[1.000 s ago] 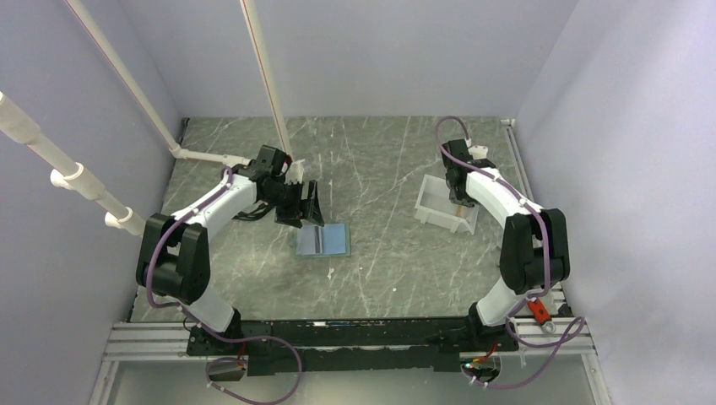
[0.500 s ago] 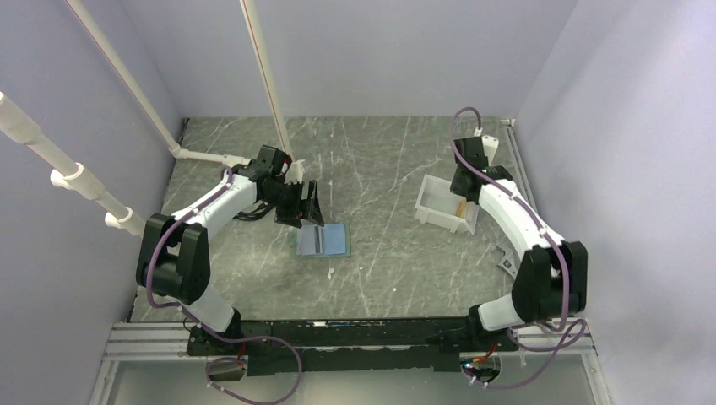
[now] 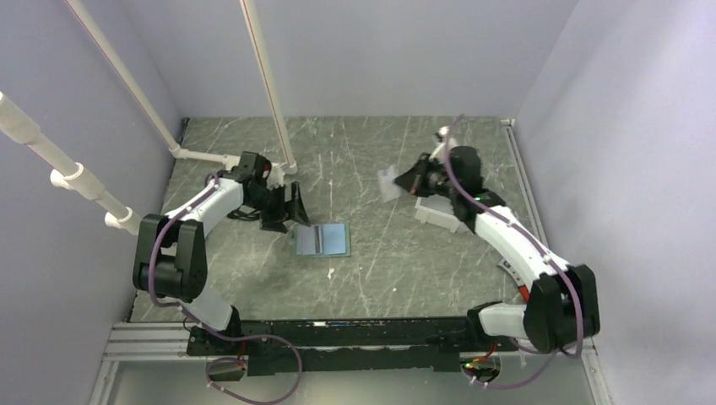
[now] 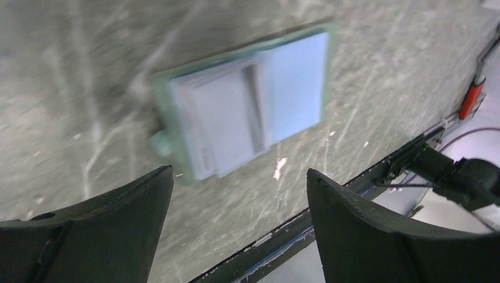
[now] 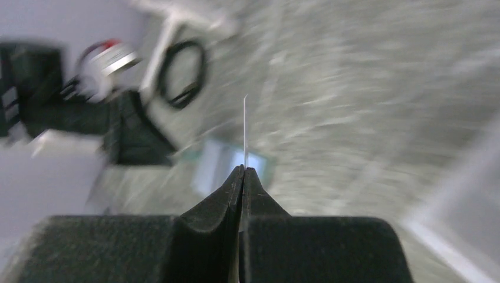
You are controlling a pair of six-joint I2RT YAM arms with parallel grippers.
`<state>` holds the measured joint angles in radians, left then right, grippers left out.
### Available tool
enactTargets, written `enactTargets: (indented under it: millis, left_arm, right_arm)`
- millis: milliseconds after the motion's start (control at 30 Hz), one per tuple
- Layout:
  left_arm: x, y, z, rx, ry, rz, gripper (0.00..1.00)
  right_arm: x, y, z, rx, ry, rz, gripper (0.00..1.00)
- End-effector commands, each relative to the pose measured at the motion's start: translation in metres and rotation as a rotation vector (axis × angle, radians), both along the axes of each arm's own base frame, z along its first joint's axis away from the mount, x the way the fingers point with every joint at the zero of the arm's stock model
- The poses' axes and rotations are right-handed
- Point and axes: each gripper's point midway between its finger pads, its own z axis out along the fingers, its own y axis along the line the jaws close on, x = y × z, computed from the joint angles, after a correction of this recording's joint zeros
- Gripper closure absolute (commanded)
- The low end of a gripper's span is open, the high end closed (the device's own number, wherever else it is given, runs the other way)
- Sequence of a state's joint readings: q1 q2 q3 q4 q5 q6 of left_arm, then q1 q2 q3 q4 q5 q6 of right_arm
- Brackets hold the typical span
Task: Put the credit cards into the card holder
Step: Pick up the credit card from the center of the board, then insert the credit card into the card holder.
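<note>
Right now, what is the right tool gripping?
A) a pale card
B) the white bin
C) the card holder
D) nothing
A: the right tool is shut on a thin pale card, seen edge-on in the right wrist view, while the card holder lies open, apart from it.

Grey-green marbled table top (image 3: 380, 270), pale lilac walls (image 3: 380, 51) on three sides, white pipes (image 3: 34, 137) at left, soft even light
</note>
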<state>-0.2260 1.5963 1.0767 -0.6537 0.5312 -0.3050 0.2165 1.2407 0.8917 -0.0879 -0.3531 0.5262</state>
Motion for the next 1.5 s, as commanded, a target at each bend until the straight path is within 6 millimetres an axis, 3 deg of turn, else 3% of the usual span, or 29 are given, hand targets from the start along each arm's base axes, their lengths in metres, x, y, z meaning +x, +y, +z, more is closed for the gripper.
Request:
enactTargets:
  millis: [0, 100, 200, 500, 933, 1467]
  left_arm:
    - [-0.008, 0.017, -0.005, -0.018, 0.051, 0.069, 0.11]
    - [-0.015, 0.017, -0.016, -0.04, 0.103, 0.059, 0.11]
    - [-0.015, 0.02, -0.029, -0.017, 0.137, 0.053, 0.14]
    - [-0.012, 0.027, -0.055, 0.039, 0.196, 0.039, 0.26]
    - [-0.017, 0.033, -0.076, 0.088, 0.27, 0.053, 0.42]
    - [-0.026, 0.022, -0.078, 0.065, 0.298, 0.034, 0.59]
  right_arm:
    - [-0.04, 0.113, 0.016, 0.249, -0.029, 0.406, 1.0]
    - [-0.056, 0.152, -0.017, 0.327, 0.069, 0.498, 1.0]
    - [-0.065, 0.175, -0.044, 0.371, 0.15, 0.569, 1.0]
    - [-0.062, 0.191, -0.1, 0.301, 0.25, 0.623, 1.0]
    - [-0.061, 0.196, -0.13, 0.308, 0.315, 0.64, 1.0]
    - [-0.058, 0.208, -0.142, 0.33, 0.348, 0.638, 1.0]
